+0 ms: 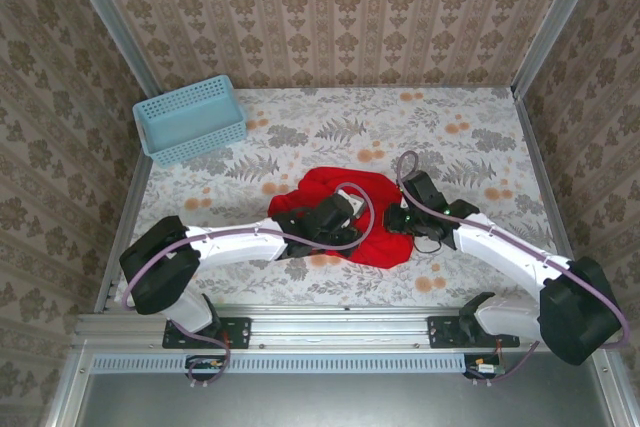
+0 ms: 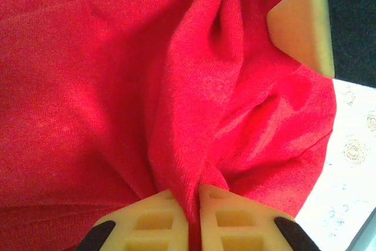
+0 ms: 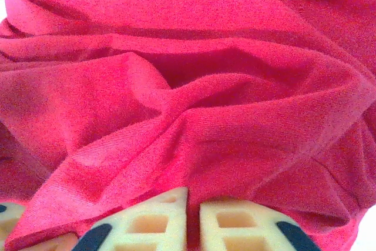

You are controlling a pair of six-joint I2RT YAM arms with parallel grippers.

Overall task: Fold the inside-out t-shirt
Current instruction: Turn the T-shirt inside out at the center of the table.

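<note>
1. At the middle of the floral-print bench (image 1: pixel 480 147), one bright red soft knit t-shirt (image 1: pixel 385 239) lies crumpled in deep folds.
2. One light blue slotted plastic basket (image 1: pixel 190 119) stands at the far left corner.
3. Two arms bend inward. The left gripper (image 2: pixel 194 204) pinches a raised ridge of the cloth, and the right gripper (image 3: pixel 194 205) is clamped on a fold.

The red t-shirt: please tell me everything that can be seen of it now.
The t-shirt is plain bright red, of soft, finely knitted-looking cloth. It lies as a crumpled heap, not folded, near the middle of the flower-patterned table, with deep creases; I cannot make out a sleeve or the neck. The left gripper is shut on a raised ridge of the cloth, and the right gripper pinches another fold on the heap's right side.
</note>
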